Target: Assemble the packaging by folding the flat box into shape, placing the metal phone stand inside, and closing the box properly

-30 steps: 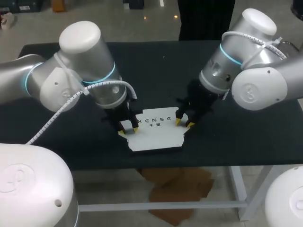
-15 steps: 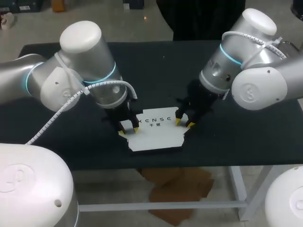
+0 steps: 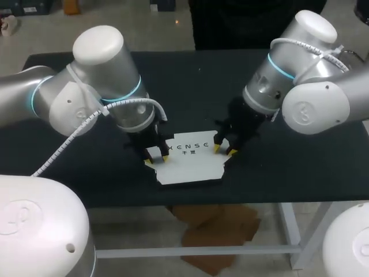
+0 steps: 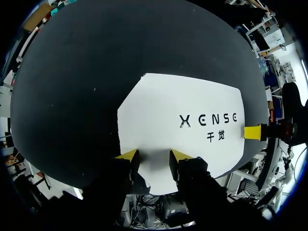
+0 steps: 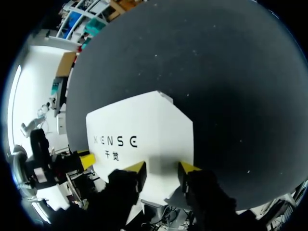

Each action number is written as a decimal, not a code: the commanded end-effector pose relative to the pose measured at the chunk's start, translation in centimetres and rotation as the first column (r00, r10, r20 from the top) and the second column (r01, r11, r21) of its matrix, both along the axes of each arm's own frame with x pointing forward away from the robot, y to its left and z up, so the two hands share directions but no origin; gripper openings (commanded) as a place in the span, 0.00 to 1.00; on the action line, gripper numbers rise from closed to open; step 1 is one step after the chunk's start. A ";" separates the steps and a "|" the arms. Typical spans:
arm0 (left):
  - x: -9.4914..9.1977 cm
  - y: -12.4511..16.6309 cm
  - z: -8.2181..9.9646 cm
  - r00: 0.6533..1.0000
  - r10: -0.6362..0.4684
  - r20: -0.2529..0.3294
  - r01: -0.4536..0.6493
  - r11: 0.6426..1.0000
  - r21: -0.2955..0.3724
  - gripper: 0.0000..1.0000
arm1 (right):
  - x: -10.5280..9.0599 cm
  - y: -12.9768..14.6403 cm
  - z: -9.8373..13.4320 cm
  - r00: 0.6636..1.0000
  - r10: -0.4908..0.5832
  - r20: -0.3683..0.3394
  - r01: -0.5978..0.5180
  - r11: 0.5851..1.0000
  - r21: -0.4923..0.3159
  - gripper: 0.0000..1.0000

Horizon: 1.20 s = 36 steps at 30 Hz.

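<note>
The white flat box [image 3: 190,164], printed side up, lies on the black table near its front edge. My left gripper [image 3: 155,159] points down at the box's left end. In the left wrist view its open fingers [image 4: 154,156] rest on the box [image 4: 183,110] at that end, with white card showing between the tips. My right gripper [image 3: 225,150] stands at the box's right end. In the right wrist view it [image 5: 162,168] is open too, tips set on the box [image 5: 139,125]. Each wrist view shows the other arm's yellow tip at the far end. No metal phone stand is in view.
The table's front edge [image 3: 190,194] runs just below the box. Bare black tabletop [image 3: 190,86] stretches behind the box and out to both sides [image 3: 323,167].
</note>
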<state>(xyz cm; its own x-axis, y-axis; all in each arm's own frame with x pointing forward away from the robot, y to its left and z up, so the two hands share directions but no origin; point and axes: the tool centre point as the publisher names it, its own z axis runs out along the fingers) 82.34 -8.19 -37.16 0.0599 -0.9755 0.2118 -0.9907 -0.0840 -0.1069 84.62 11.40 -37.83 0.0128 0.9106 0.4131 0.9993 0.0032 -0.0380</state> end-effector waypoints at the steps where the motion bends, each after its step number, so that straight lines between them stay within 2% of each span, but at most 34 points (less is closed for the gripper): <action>1: 0.1 -0.2 -0.2 1.000 0.001 0.001 -0.001 1.000 0.005 0.41 | 0.0 0.0 0.0 1.000 0.001 -0.002 -0.001 1.000 0.002 0.46; 5: 0.1 -0.2 -0.2 1.000 0.001 0.001 -0.001 1.000 0.005 0.35 | 0.0 0.0 0.0 1.000 0.001 -0.002 -0.001 1.000 0.002 0.45; 6: 0.1 -0.2 -0.2 1.000 0.001 0.001 -0.001 1.000 0.005 0.31 | 0.0 0.0 0.0 1.000 0.001 -0.002 -0.001 1.000 0.002 0.45; 9: 0.0 -0.2 -0.2 1.000 0.001 0.010 -0.001 1.000 0.007 0.29 | -0.2 -0.1 0.0 1.000 -0.006 0.025 0.006 1.000 -0.020 0.49; 12: -0.3 -0.2 -0.2 1.000 0.000 0.023 0.000 1.000 0.008 0.34 | -0.7 -0.2 -0.1 0.999 -0.005 0.054 0.007 1.000 -0.028 0.54; 15: -0.5 -0.2 -0.2 1.000 -0.004 0.031 0.004 1.000 0.006 0.39 | -0.9 -0.3 -0.2 0.997 -0.006 0.075 0.008 0.999 -0.033 0.55; 36: -1.3 -0.4 -0.8 0.993 -0.066 0.101 0.073 0.995 -0.067 0.43 | -0.8 0.2 -1.3 0.987 0.002 0.158 -0.009 0.999 0.046 0.60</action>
